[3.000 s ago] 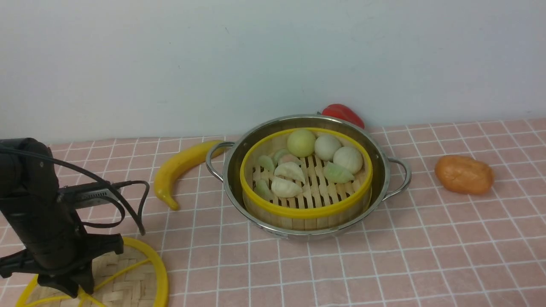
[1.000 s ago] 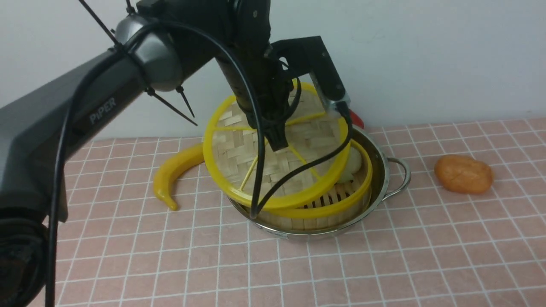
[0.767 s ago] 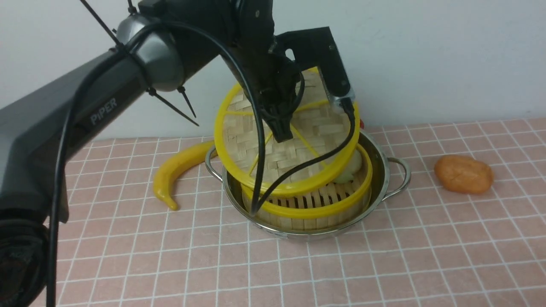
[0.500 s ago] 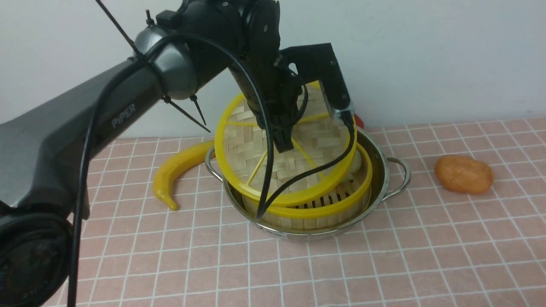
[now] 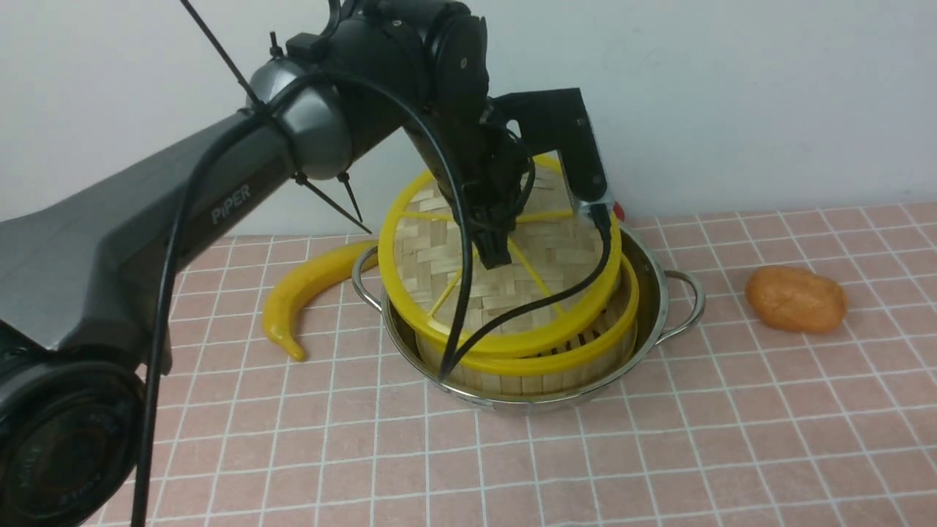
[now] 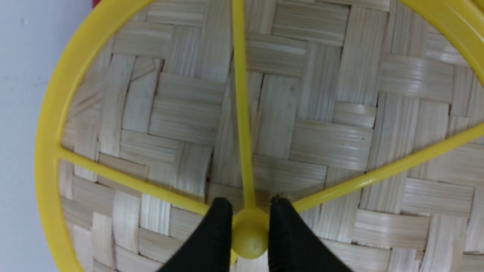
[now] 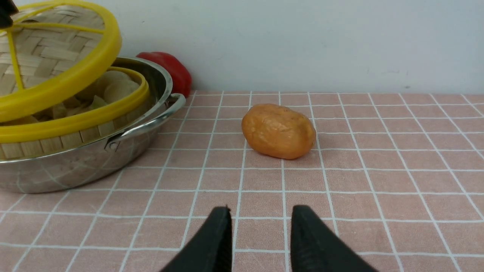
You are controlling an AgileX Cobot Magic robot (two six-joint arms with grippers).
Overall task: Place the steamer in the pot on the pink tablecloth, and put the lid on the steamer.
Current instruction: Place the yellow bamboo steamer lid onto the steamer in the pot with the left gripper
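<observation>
Left wrist view has the left gripper (image 6: 250, 206) pinching the lid (image 6: 310, 124) by its hub, tilted just over the steamer (image 5: 556, 369) in the pot (image 5: 651, 307), so levelling and lowering looks next; right gripper (image 7: 261, 209) idles parted, empty.

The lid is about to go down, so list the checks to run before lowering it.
1. Steamer sits in pot: ok.
2. Pot on tablecloth: ok.
3. Left gripper shut on lid: ok, at its centre knob.
4. Lid level over steamer: not ok, tilted, one side raised.
5. Right gripper clear of pot: ok, open and empty over the cloth.
</observation>
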